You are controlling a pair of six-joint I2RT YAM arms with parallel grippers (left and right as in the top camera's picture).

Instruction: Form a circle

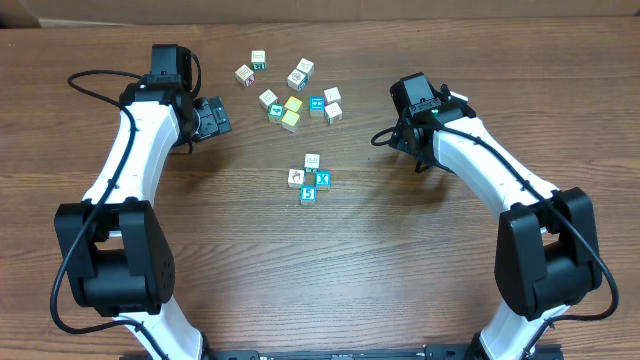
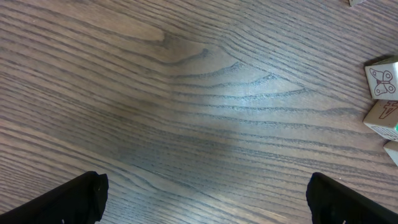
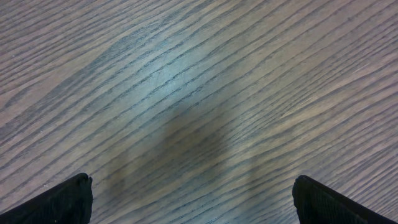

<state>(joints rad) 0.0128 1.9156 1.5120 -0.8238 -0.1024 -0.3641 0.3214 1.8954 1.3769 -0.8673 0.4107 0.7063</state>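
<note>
The wood-grain tabletop (image 1: 420, 260) carries two groups of cubes, and both arms stand clear of them. The left end effector (image 2: 208, 200) hangs over bare wood at the far left with its fingers spread as wide as they go and nothing between them. The right end effector (image 3: 193, 200) does the same at the far right, fully open and empty.

The loose scatter (image 1: 293, 104) of white, yellow and teal cubes lies far of centre. Its leftmost pieces show at the right edge of the left wrist view, among them a butterfly cube (image 2: 380, 81).

The circle (image 1: 309, 180) sits mid-tabletop between the arms, nearer than the scatter and apart from it. It is a tight diamond of four cubes that touch or nearly touch. A white cube (image 1: 312, 161) is on the far side, a second white cube (image 1: 296, 177) on the left, a blue cube marked X (image 1: 322, 179) on the right, and another blue cube (image 1: 308, 193) on the near side.

My reading is that the arms are between placements, with the ring closed but very small. The next move likely calls for one arm to reach in to the scatter, probably the left, which sits beside it. It would close on an edge cube and set it against the ring without knocking the four loose. If the ring is meant to stay at four, only a light squaring nudge is needed.
</note>
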